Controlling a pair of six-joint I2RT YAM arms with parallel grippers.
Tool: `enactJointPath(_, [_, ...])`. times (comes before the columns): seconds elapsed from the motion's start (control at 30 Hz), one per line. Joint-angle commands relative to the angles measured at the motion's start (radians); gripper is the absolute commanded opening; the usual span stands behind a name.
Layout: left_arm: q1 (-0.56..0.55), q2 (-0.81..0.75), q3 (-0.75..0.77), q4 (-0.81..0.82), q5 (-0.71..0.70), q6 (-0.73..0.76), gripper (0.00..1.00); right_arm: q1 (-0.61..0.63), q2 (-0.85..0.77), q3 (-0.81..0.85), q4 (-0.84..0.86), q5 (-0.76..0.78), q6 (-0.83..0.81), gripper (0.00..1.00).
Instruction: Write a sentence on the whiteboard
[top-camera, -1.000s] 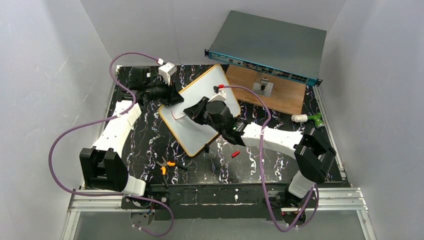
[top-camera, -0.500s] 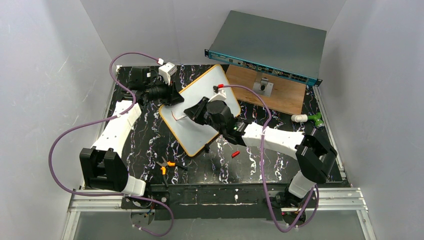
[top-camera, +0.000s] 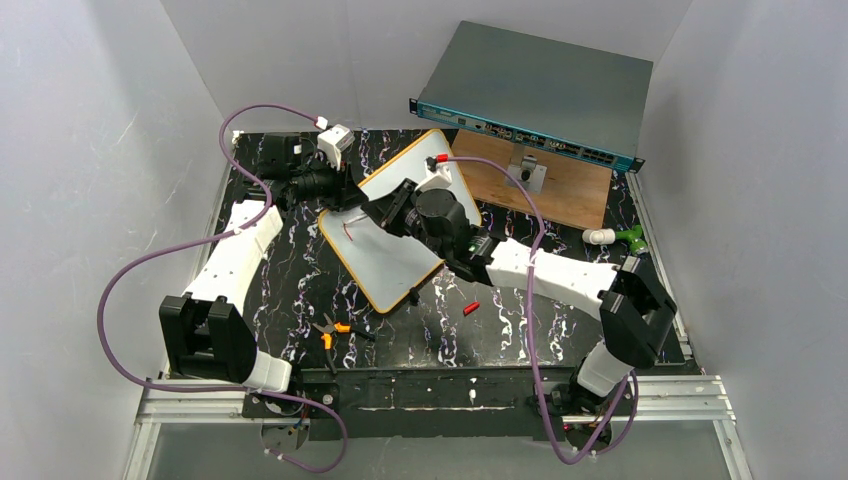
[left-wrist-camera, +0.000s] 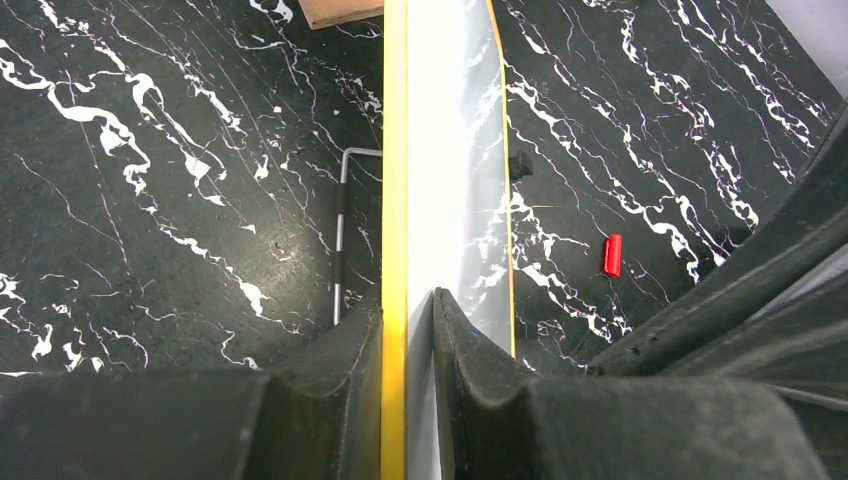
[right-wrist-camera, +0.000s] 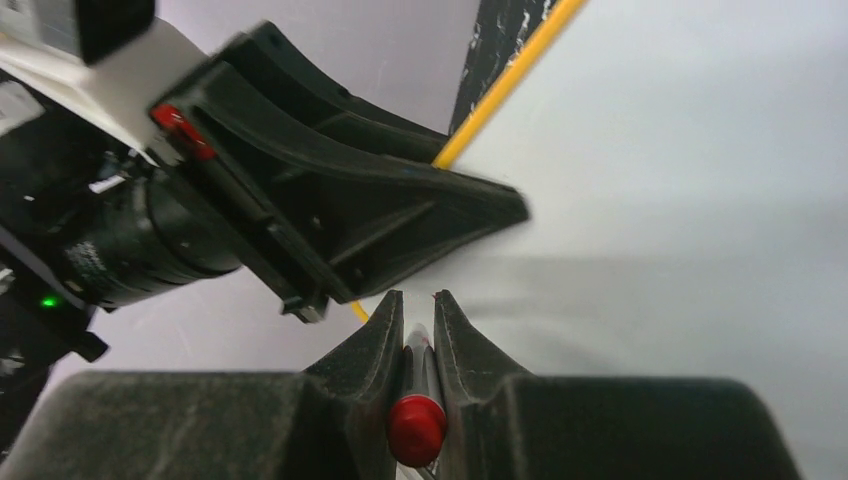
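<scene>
L gripper (left-wrist-camera: 408, 300) clamped on whiteboard (left-wrist-camera: 448, 150) rim; R gripper (right-wrist-camera: 418, 298) pinches red marker (right-wrist-camera: 417, 425). Board prob stiff, light, slick: grip far-left edge firmly

Jaws of the right gripper (right-wrist-camera: 418, 300) pinch a red-ended marker (right-wrist-camera: 416, 422) facing the whiteboard (right-wrist-camera: 680, 150).
</scene>
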Motion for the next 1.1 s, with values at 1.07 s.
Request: enactJointPath(1.07, [-0.008,0.001,0.006,-0.046,-0.069,0.097,0.0,-0.028,0.031,-0.008,-0.012,0.089,0.008,0.01])
